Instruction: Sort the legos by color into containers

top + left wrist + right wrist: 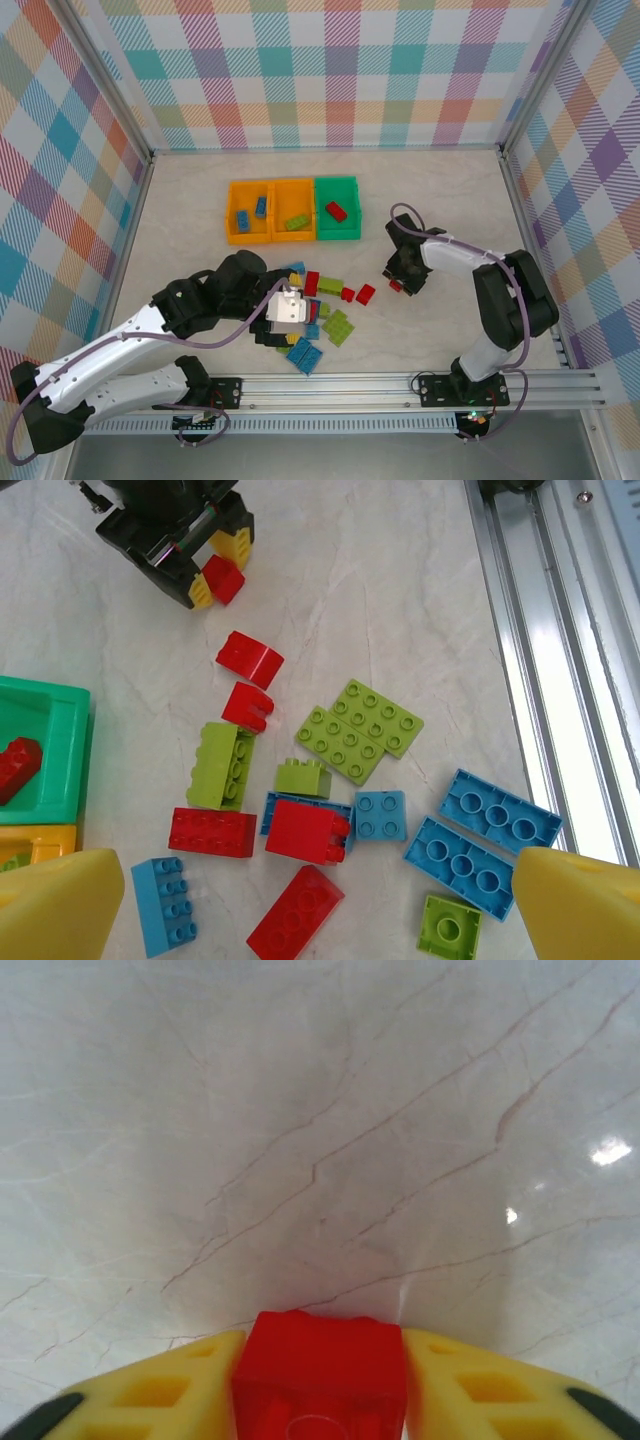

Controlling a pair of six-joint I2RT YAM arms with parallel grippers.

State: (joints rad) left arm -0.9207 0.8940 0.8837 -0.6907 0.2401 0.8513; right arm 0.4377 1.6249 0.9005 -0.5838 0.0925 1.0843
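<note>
**Q.** How are the legos (212, 832) distributed?

**A.** In the left wrist view a loose pile lies on the tabletop (400, 600): five red, five lime (two of them flat plates, side by side) and five blue, one of the blue partly under a red. A sixth red brick (320, 1370) lies apart, to the right of the pile. It is clamped between the two fingers of the right pincer (402, 285). Whether it touches the tabletop cannot be told.

**Q.** And the bins?

**A.** There are three, in a touching row beyond the pile. The left orange bin (231, 215) holds two blue. The middle orange bin (294, 183) holds one lime. The green bin (337, 180), at the right end, holds one red.

**Q.** The left pincer?

**A.** The left pincer (290, 308) hangs over the pile. Its yellow fingers (60, 900) are spread wide and grip nothing.
</note>
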